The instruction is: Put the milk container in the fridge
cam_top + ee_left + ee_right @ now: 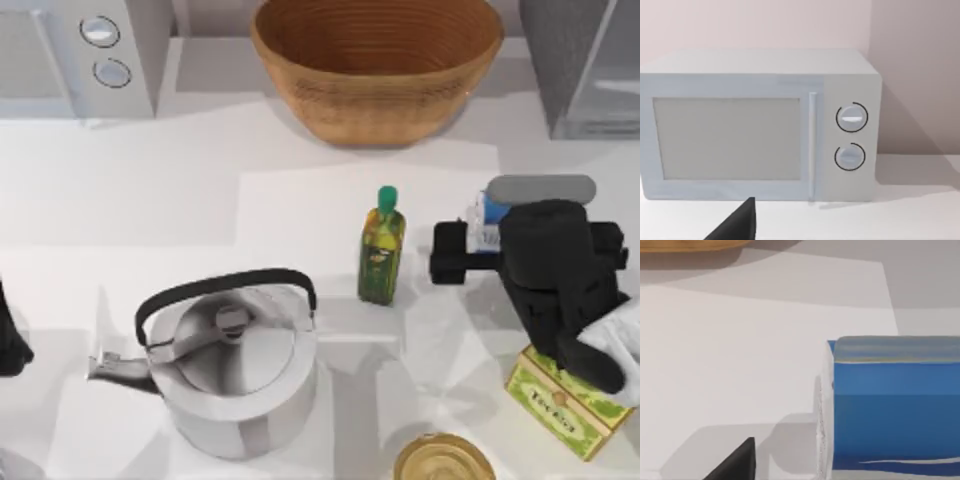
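A: Right arm, where?
B: Right side of the table. The right gripper (488, 232) hangs over the milk (487, 222), wrist body covering most of it from above. A bit of blue and white carton shows past the black housing.

A: Clamped on it?
B: Can't tell. The fingertips are hidden under the wrist in the top view. The right wrist view has the carton's blue band (895, 405) close up and one dark finger (737, 462) off to its side, apart from it. Possibly the fingers are spread either side of the carton, but nothing shows contact.

A: Milk standing or lifted?
B: Looks to be on the table (150, 200); hard to say for sure under the arm.

A: Fridge?
B: Back right corner, grey cabinet (585, 65) with the pale door panel. The milk is well in front of it, not inside.

A: Neighbours?
B: Oil bottle (381, 247) upright just left of the milk, apart from it. Tea box (560, 402) in front of the arm, tilted, partly under the arm. Kettle (235, 365) front left of centre, basket (377, 65) back centre, a round amber thing (443, 460) cut by the front edge.

A: Left arm?
B: Parked at the left edge (10, 340). Its wrist view faces the microwave (760, 125), one dark finger (737, 222) in the corner. Can't tell its fingers' state either.
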Controlling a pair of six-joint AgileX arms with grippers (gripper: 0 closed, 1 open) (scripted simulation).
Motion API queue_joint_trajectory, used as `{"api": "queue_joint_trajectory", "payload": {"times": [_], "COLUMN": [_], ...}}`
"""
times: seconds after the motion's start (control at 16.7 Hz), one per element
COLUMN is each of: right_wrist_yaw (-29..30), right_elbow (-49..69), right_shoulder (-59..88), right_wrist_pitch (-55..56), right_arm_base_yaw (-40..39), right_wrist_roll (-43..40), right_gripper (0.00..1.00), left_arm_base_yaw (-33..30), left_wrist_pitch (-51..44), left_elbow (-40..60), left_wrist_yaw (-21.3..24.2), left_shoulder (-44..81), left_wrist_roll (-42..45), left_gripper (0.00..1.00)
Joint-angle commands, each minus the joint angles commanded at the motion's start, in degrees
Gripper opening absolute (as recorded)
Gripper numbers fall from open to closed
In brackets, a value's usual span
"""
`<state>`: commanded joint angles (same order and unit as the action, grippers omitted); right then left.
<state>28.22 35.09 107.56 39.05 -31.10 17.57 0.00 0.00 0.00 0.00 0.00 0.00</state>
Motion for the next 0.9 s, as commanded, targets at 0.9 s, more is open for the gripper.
{"api": "queue_joint_trajectory", "payload": {"times": [0.9], "right_wrist_yaw": [-3.1], "right_elbow": [8.7], "right_shoulder": [11.1], "right_wrist_pitch": [3.7], "right_arm_base_yaw": [3.7], "right_wrist_roll": [-2.3], "right_gripper": [1.0], "left_arm_base_yaw": [0.0], "left_wrist_pitch": [0.0], "left_elbow": [0.0], "left_wrist_yaw": [0.0], "left_shoulder": [0.0], "left_wrist_roll": [0.0], "left_gripper": [1.0]}}
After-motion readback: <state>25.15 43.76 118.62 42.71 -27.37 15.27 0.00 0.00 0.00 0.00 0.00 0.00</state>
